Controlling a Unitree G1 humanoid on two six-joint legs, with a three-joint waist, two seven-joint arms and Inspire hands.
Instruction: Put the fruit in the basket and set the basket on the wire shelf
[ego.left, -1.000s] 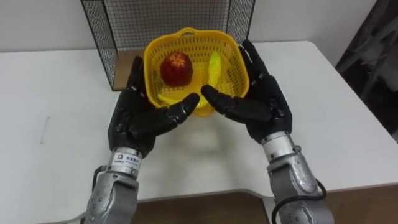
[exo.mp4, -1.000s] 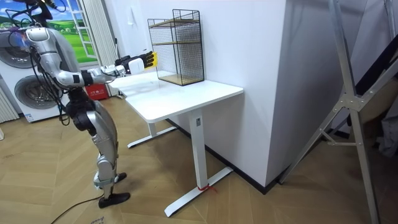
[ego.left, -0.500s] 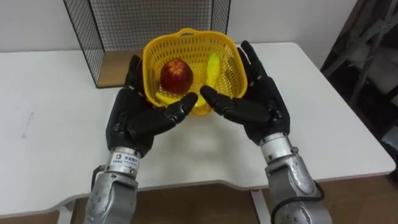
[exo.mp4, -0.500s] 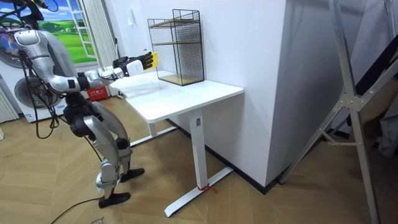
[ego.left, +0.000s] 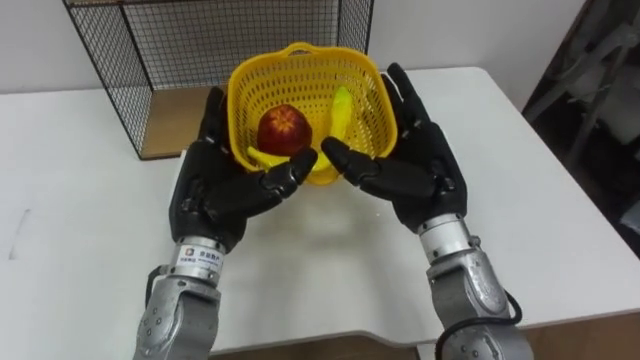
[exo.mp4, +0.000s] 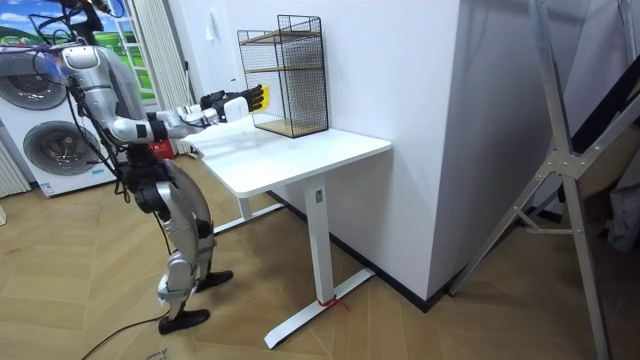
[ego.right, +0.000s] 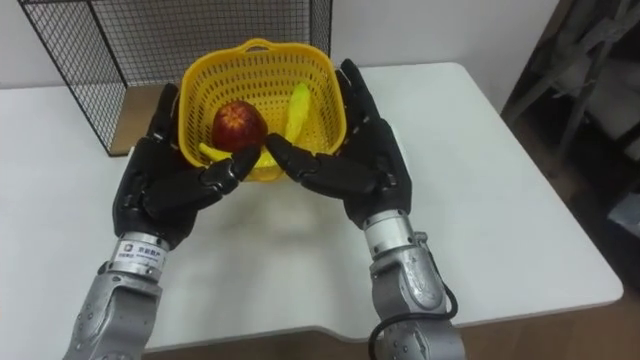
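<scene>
Basket: the yellow basket (ego.left: 372, 95) was held between both hands above the white tabletop (ego.left: 80, 210), just in front of the wire shelf (ego.left: 200, 40).
Fruit: a red apple (ego.left: 284, 130) and a banana (ego.left: 343, 108) lay inside the basket.
Left hand (ego.left: 215, 190): fingers straight along the basket's left wall, thumb reaching over its front.
Right hand (ego.left: 420, 165): fingers straight along the right wall, thumb likewise over the front.
Robot: stood at the tabletop's end on the room view's left, arms outstretched.

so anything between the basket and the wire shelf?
Nothing visible. The basket, carried between the left hand and the right hand, hangs over the table, directly in front of the wire shelf.
</scene>
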